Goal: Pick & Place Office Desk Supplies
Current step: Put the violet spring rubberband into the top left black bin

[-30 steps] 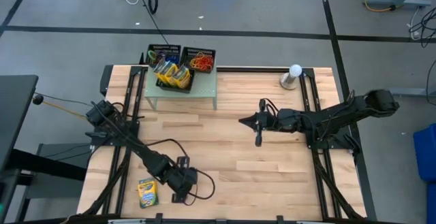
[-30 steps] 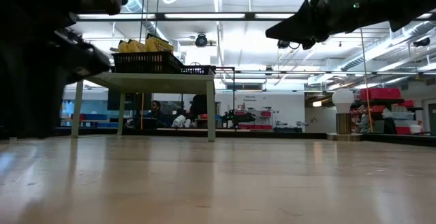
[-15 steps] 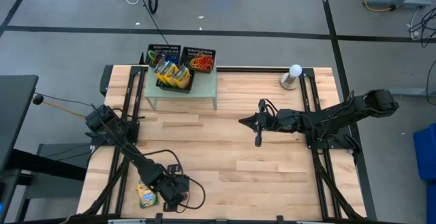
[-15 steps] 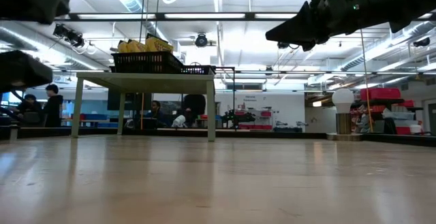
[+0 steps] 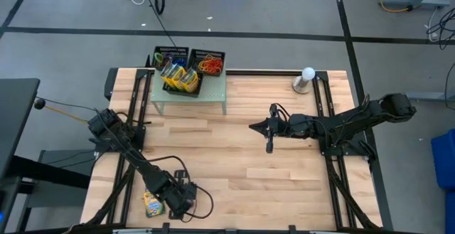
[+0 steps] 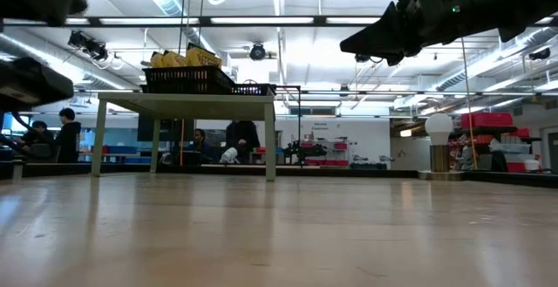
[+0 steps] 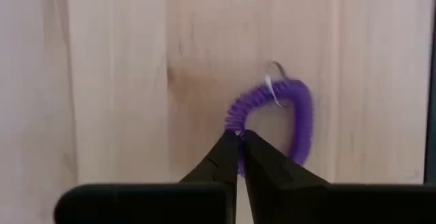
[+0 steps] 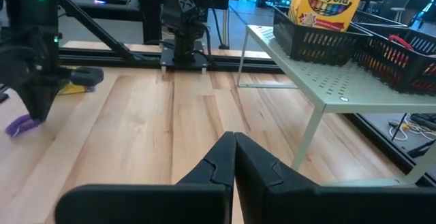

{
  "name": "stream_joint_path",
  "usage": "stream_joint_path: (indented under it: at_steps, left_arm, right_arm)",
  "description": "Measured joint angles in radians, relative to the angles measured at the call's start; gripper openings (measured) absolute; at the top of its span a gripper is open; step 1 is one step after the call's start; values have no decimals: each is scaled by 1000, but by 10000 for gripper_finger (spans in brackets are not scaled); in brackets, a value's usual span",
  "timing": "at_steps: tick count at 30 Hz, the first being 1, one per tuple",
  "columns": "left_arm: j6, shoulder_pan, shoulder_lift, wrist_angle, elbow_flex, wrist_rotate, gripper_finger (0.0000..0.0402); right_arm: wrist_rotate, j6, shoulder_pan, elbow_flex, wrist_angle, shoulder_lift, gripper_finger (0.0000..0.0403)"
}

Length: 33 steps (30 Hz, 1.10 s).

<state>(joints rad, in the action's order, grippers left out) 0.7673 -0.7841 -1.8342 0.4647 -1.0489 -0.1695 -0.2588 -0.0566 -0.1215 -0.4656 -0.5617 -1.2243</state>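
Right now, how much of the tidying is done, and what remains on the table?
Done: crayon boxes and rubber bands sit in the mesh trays. In hand: the left claw is shut on a purple coiled band. Left: one crayon box on the table. The right claw waits shut.

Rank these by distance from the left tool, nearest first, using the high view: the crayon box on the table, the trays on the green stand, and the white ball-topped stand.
1. Crayon box: right beside the left tool, at the table's near left edge.
2. Trays: on the green stand, at the far edge.
3. Ball-topped stand: far right corner, farthest.
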Motion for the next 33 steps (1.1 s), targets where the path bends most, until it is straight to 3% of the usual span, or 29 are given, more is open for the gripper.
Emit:
stream_joint_path:
  at_steps: [4,7,16,20,23,29,33]
  left_arm:
    - [-88,2,56,44,0,-17,12]
    - [-98,17,143,121,0,-98,11]
    - [-61,148,533,366,0,-563,10]
    - [-105,263,699,383,0,-793,10]
    - [-200,380,806,360,-1,-904,10]
    - [-439,687,930,202,-1,-945,10]
    - [-614,953,940,47,-2,-820,10]
  right_arm:
    - [0,0,0,0,5,0,11]
    - [0,0,0,0,8,0,11]
    - [0,0,0,0,12,0,11]
    - [0,0,0,0,12,0,11]
    - [0,0,0,0,13,0,11]
    - [0,0,0,0,13,0,11]
    - [0,0,0,0,12,0,11]
